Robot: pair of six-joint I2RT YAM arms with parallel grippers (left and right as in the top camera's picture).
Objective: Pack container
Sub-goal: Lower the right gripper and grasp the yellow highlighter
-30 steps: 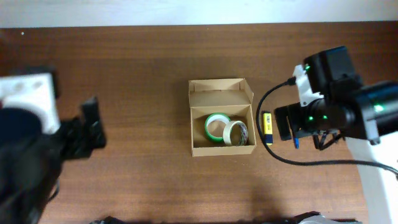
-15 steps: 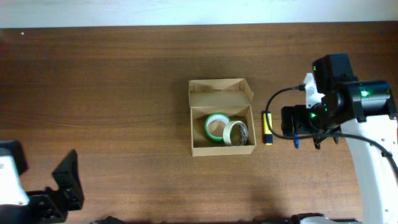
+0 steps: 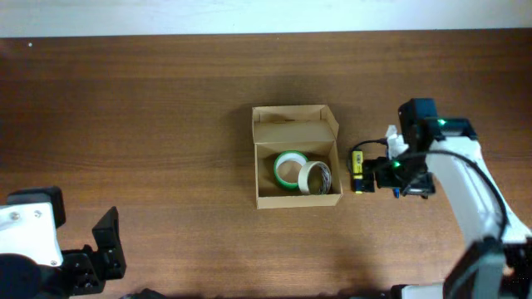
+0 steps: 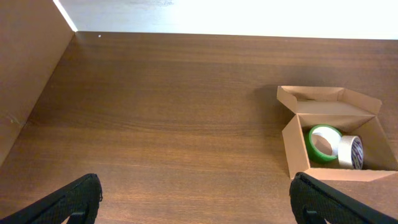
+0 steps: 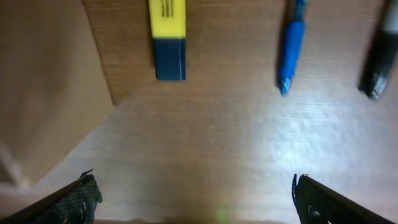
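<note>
Hovering spread wide and empty, the right claw (image 5: 199, 202) looks down on a yellow highlighter (image 5: 168, 37), with a blue pen (image 5: 291, 46) and a dark marker (image 5: 379, 53) beside it on the table (image 5: 217, 143). Just beside the highlighter stands the container (image 3: 297, 200), flap lid open, holding a green tape roll (image 3: 287, 169) and a cream tape roll (image 3: 315, 177). The left claw (image 4: 199, 202), equally open and empty, hangs well apart. Fetching the highlighter looks like the step in hand: next, drop, straddle its barrel, close.

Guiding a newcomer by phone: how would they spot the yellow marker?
Find the open cardboard box in the middle of the brown table. Just outside its right wall lies a stubby marker, parallel to it. It alone is yellow with a dark blue cap; beyond lie a blue pen and a black pen.
</note>
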